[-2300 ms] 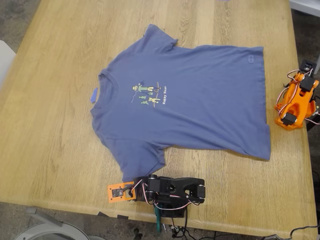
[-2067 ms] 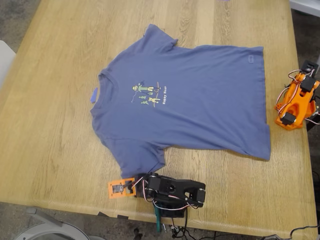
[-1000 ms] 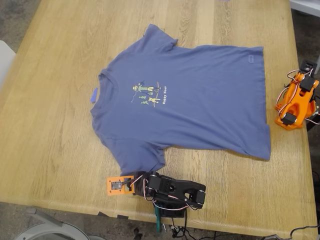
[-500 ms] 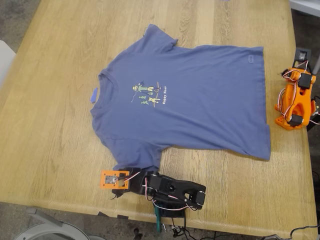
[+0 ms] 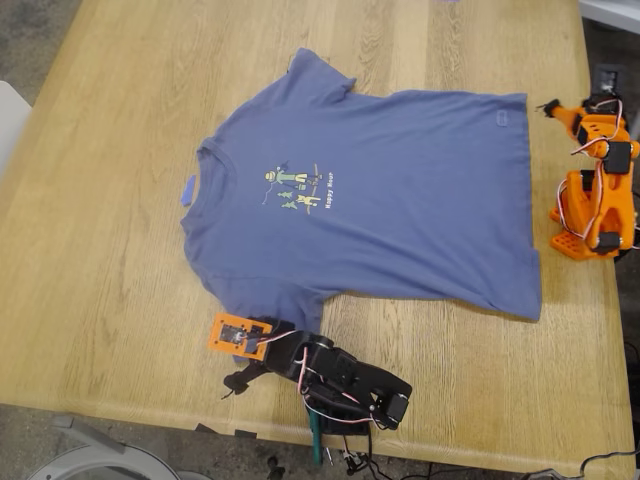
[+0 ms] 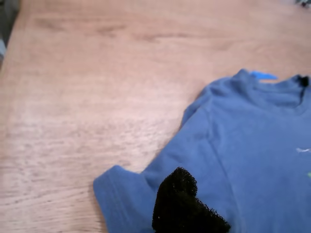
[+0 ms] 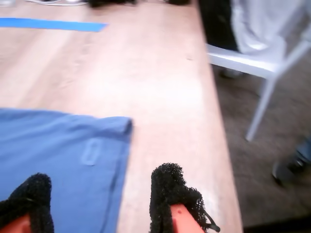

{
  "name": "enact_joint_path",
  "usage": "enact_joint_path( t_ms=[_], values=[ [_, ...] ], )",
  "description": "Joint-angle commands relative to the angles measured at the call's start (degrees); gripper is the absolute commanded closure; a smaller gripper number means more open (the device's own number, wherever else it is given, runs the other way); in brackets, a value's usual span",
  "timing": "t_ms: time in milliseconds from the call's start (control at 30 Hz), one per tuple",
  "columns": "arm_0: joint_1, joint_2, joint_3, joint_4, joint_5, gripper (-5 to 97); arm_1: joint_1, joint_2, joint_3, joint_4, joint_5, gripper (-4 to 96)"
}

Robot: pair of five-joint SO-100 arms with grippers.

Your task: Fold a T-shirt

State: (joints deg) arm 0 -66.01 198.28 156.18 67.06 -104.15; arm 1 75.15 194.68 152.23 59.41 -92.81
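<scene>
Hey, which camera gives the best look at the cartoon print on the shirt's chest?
The exterior view: the print shows whole on the T-shirt. The first wrist view catches only a sliver at its edge; the second wrist view shows none.

My first tool [image 5: 236, 352] low, state unclear; my second tool [image 7: 99, 204] spread wide.

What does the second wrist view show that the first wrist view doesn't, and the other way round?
Only the second wrist view: the T-shirt's hem corner with its small sewn tag, a blue tape strip, a white chair beyond the table's edge, and my second claw standing open. Only the first wrist view: a sleeve, the collar and one black pad over the cloth. Both: the slate-blue T-shirt lying flat on the wooden table.
</scene>
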Motion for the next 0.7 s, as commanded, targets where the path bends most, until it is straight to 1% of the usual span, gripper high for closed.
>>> enact_joint_path(
  t_ms=[0,133,300,467,567,667],
  values=[
    [1.32,-5.80,-12.74,0.18,0.88,41,-5.19,0.44,-5.27,1.85,-0.44,57.3],
    [4.75,-15.21,-22.50,2.64,2.55,38,-12.39,0.26,-9.76,6.86,-0.62,57.1],
    [12.83,-22.32,-31.03,3.34,3.43,30,-21.01,-2.46,-18.28,15.73,-1.85,56.2],
    [19.51,-29.62,-39.55,9.14,4.83,29,-29.79,-10.37,-30.15,24.96,-3.25,56.9],
    [21.88,-33.49,-44.47,13.71,5.71,29,-35.51,-15.82,-35.95,26.37,-3.69,57.8],
    [23.99,-36.39,-47.20,15.56,5.98,29,-43.51,-22.24,-41.31,27.25,-4.22,59.0]
  ],
)
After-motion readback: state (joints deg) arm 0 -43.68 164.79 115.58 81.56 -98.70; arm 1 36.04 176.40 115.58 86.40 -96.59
